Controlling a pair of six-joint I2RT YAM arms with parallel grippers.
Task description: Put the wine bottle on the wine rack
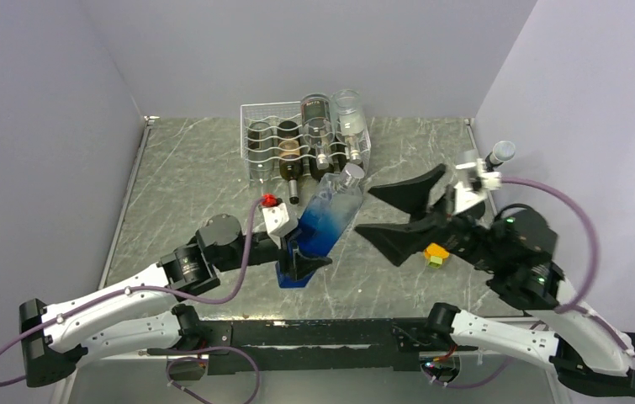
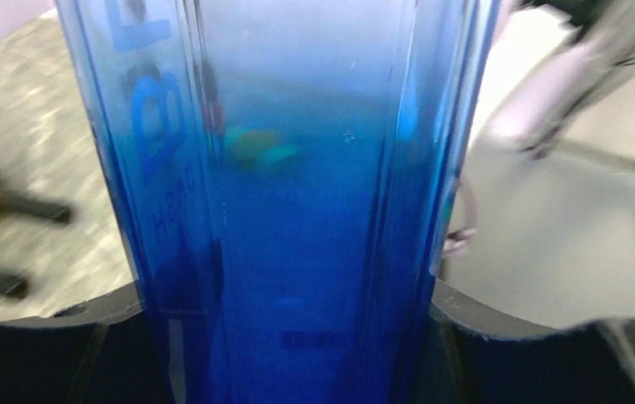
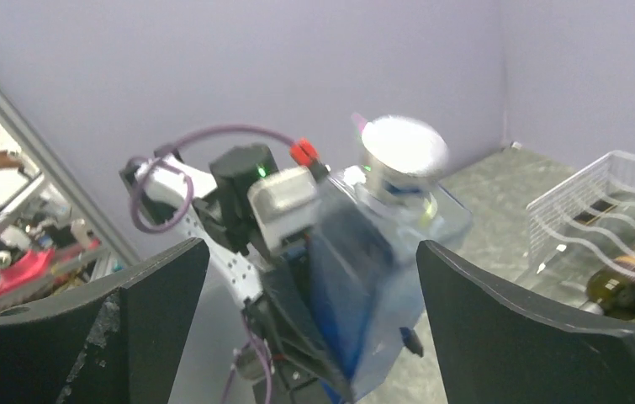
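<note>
The wine bottle (image 1: 326, 220) is blue glass fading to clear, with a silver cap. It leans up and away, its neck close to the front of the wine rack (image 1: 255, 135). My left gripper (image 1: 301, 261) is shut on the bottle's lower body, which fills the left wrist view (image 2: 297, 210) between the dark fingers (image 2: 507, 345). My right gripper (image 1: 364, 210) stands wide open just right of the bottle, touching nothing. Its wrist view shows the bottle (image 3: 381, 252) and cap (image 3: 402, 156) between its spread fingers (image 3: 499, 328), with the white wire rack (image 3: 600, 194) at the right.
The rack holds dark bottles (image 1: 290, 160) and a clear one (image 1: 350, 118) lying in its right-hand cradles. A small yellow-green block (image 1: 436, 255) lies on the marbled table by the right arm. Purple walls close in the back and both sides.
</note>
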